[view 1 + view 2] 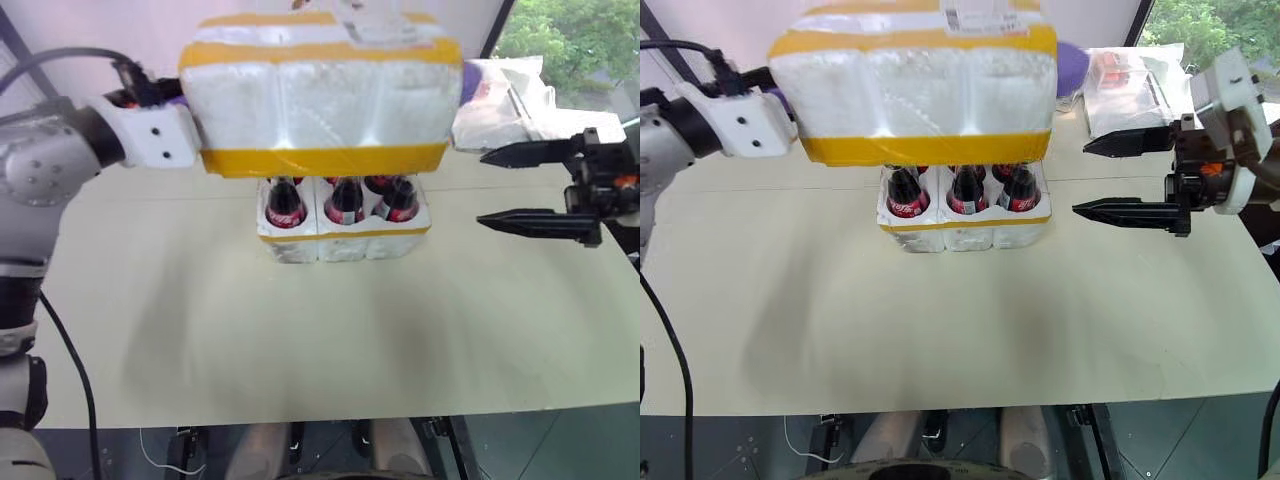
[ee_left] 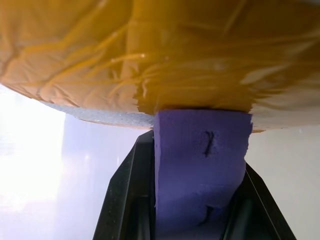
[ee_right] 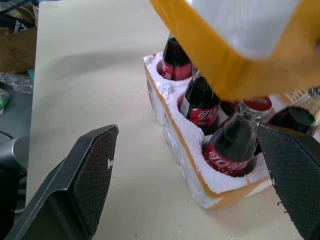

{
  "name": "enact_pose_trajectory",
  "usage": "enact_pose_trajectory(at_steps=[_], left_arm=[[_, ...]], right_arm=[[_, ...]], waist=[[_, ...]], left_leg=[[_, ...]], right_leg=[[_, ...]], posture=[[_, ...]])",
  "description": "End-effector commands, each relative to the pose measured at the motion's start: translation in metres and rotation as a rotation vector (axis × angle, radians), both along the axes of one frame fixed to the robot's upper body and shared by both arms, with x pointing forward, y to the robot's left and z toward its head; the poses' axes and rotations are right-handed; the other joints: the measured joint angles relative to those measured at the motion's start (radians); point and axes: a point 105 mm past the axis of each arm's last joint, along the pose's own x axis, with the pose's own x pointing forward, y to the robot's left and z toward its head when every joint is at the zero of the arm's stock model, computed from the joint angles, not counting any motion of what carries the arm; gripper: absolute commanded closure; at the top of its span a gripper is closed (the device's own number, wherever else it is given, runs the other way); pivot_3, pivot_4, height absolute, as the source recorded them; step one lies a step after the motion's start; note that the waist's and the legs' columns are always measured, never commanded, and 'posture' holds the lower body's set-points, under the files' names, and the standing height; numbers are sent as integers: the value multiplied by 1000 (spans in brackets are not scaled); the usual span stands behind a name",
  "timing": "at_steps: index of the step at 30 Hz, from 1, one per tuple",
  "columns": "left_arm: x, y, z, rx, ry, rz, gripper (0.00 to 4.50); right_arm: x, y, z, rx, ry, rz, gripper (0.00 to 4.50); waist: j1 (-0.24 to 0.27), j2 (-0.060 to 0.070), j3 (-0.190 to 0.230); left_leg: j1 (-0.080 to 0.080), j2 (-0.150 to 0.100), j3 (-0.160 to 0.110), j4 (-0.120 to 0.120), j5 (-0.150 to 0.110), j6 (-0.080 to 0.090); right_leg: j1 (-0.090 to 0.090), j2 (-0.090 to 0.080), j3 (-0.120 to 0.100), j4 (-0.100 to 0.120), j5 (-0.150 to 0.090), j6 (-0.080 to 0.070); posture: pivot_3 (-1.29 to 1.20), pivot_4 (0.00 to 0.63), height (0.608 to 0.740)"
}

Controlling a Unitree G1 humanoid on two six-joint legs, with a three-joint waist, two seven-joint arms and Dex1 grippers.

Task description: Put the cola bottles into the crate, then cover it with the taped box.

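The taped box [image 1: 320, 95], white foam with yellow tape bands, hangs in the air just above the crate [image 1: 345, 238]. My left gripper [image 2: 200, 150] is shut on the purple tab [image 2: 200, 165] at the box's left end. The crate is a white foam block with a yellow band, standing on the table. Several cola bottles [image 1: 286, 205] stand upright in its wells, their tops hidden behind the box's lower edge. To the right of the crate and apart from it, my right gripper [image 1: 482, 189] is open and empty. Its fingers [image 3: 85, 175] point toward the crate.
A clear plastic bag [image 1: 505, 95] with packaged goods lies at the back right of the pale table [image 1: 300, 340], behind my right gripper. The table's front edge [image 1: 330, 415] runs across the near side. Foam crumbs lie beside the crate.
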Motion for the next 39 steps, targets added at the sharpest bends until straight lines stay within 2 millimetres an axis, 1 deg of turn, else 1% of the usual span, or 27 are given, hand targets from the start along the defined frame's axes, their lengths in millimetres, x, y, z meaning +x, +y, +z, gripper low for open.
enact_pose_trajectory(at_steps=[1,8,13,16,20,23,26,35,39], left_arm=[[1,-9,-4,86,-70,27,3359],[-1,-27,-28,78,-45,-3,3359],[-1,-29,-38,96,-21,-3,3359],[-1,-27,-35,99,-27,1,3359],[-2,-23,-17,94,-61,4,3359],[-6,-26,-9,74,-62,-26,3359],[-10,-29,-6,75,-64,-52,3359],[-16,-32,-11,128,-35,-69,3359],[-5,-22,-24,208,-27,-8,3359]], right_arm=[[-9,4,13,20,-65,19,0],[-12,5,12,30,-65,10,0],[-11,5,11,36,-62,4,0],[-10,5,10,38,-61,3,0],[-7,4,10,41,-61,-2,0],[-6,4,9,42,-62,-5,0],[-6,4,8,41,-62,-5,0],[-8,3,8,31,-63,-7,0],[-8,3,8,28,-66,-10,0]], waist=[[0,0,0],[2,0,0],[3,0,0],[3,0,-1],[3,0,-1],[3,0,-1],[2,0,-1],[1,0,0],[1,0,0]], left_leg=[[0,0,0,0,0,0],[0,0,0,8,-3,4],[2,0,0,11,-4,6],[2,0,0,11,-4,6],[2,0,0,11,-4,6],[2,0,0,11,-4,6],[2,0,0,11,-4,6],[1,0,0,11,-5,7],[1,0,0,11,-5,7]], right_leg=[[0,0,0,0,0,0],[4,0,0,0,1,2],[8,-1,0,-2,2,4],[8,-1,0,-2,2,4],[8,-1,0,-2,2,4],[8,-1,0,-2,2,4],[8,-1,0,-2,2,4],[8,-1,0,-3,2,4],[8,-1,0,-3,2,4]], posture=[[0,150,740],[0,150,740],[0,150,740],[0,150,740],[0,150,740],[0,150,740],[0,150,740],[0,150,740],[0,150,740]])
